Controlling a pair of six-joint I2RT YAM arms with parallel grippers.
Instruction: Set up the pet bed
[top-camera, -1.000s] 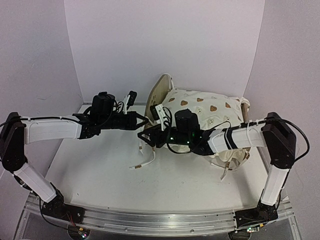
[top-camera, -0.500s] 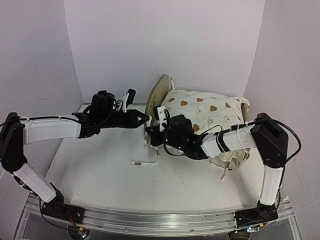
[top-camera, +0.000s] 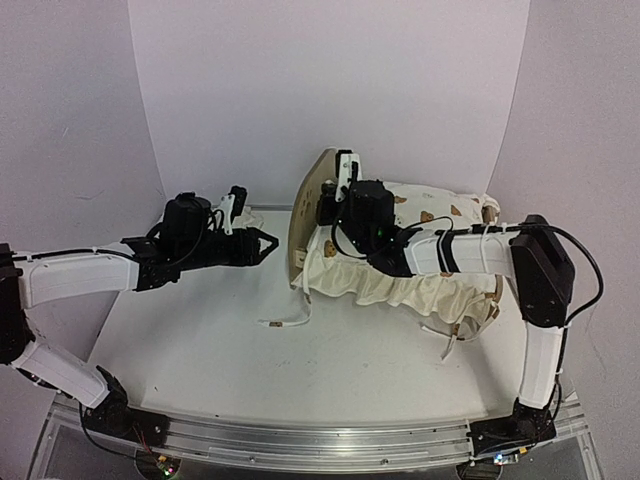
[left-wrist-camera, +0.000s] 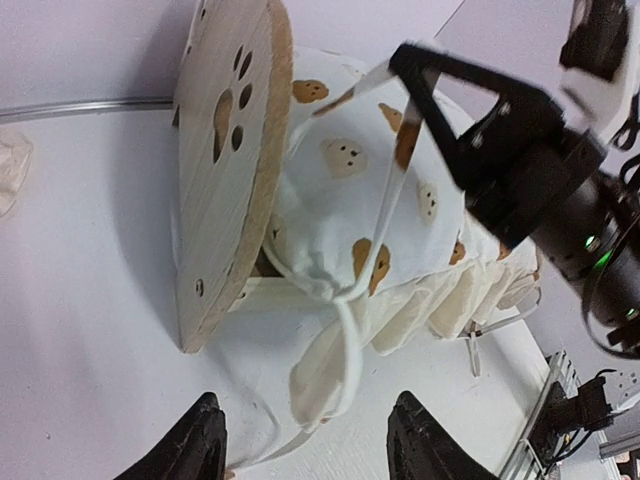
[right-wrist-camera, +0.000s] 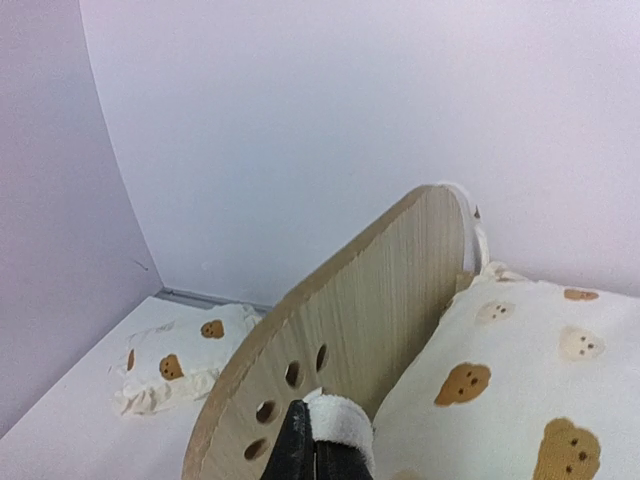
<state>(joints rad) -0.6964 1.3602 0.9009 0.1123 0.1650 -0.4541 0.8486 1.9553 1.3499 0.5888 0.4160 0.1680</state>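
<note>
From above, we see the small light plywood pet bed (top-camera: 303, 220) at 1 o'clock on the flat white table (top-camera: 190, 340), close to the back wall. Its round wooden headboard (left-wrist-camera: 225, 170) with paw-print holes stands on edge at the 9 o'clock end of the bed. A bit of the footboard (top-camera: 491, 215) peeks out at the 3 o'clock end.

A big cream cushion with brown bear faces and a frilly edge (top-camera: 395, 288) lies on the bed. It covers the whole bottom of the bed, so we cannot see that part. The right arm (top-camera: 470, 250) lies across the top of the cushion and hides some of it too.

The right gripper (right-wrist-camera: 312, 445) is up by the inner side of the headboard. Its jaws are pinched tight on a white cloth tie (right-wrist-camera: 342, 425) that belongs to the cushion's corner.

The left gripper (left-wrist-camera: 312, 445) is at 9 o'clock of the headboard, a little apart from it. Its jaws are about half open and hold nothing. The cushion's frilly corner hangs just in front of them.

A second tie (top-camera: 287, 322) lies loose on the table at 6 o'clock of the headboard. A small cream pillow with the same bear faces (right-wrist-camera: 170, 372) lies by the back wall at 10 o'clock of the headboard.
</note>
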